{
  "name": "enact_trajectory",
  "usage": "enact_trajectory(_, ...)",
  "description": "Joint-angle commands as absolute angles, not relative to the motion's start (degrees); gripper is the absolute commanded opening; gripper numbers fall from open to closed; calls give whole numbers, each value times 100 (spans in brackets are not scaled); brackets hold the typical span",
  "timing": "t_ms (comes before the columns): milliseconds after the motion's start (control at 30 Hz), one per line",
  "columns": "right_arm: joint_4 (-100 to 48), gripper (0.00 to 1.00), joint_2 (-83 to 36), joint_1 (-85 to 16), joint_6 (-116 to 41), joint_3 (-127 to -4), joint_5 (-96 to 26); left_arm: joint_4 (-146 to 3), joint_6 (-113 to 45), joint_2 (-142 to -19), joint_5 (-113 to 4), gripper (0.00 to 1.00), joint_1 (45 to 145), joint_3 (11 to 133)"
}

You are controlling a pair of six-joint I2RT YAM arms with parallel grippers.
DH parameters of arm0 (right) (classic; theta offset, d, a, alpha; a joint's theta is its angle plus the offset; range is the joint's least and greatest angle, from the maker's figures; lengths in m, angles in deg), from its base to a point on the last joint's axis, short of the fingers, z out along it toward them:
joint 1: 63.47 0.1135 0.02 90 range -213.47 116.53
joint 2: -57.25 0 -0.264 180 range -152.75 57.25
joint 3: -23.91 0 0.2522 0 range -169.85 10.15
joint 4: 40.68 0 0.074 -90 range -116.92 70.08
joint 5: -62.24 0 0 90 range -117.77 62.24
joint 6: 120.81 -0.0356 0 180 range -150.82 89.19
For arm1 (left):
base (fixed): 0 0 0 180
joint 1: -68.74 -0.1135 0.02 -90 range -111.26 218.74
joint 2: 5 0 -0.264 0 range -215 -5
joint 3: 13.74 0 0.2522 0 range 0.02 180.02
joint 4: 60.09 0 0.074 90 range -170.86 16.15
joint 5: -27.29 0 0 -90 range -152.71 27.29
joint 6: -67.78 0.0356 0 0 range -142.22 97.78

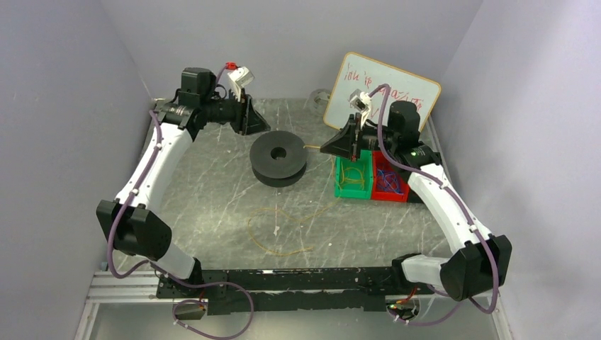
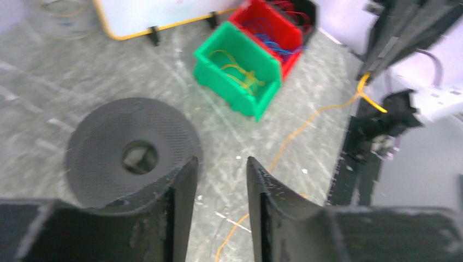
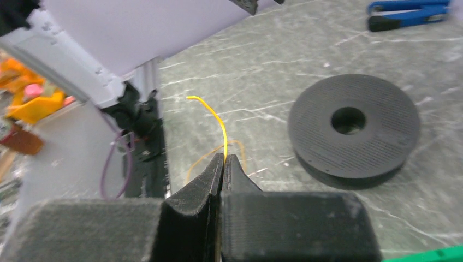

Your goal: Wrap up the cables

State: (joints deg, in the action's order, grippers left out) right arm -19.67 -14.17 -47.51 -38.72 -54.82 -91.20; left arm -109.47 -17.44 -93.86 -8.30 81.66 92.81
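Nearest the arm bases, the thin yellow cable (image 1: pixel 283 253) lies in loose loops on the gray counter (image 1: pixel 212 212). One end rises to the right tool (image 3: pixel 224 161), which is pinched tight on it just beside the black spool (image 1: pixel 278 157). Beyond the spool, the left tool (image 2: pixel 221 164) hovers with a narrow gap between its fingers, gripping nothing. Right of the spool sit a green bin (image 1: pixel 352 193) and a red bin (image 1: pixel 390 196), with a whiteboard (image 1: pixel 383 88) behind them.
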Motion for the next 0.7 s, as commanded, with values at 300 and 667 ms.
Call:
enact_trajectory(300, -1914, 0, -1227, -4536, -3238, -5636, -5781, -10484, -3027, -10247, -3854, 61, 7793, 8793)
enact_trajectory(667, -1921, 0, -1076, -4743, -3120, -5503, -5976, -8690, -4299, -10682, -2213, 68, 6888, 7364)
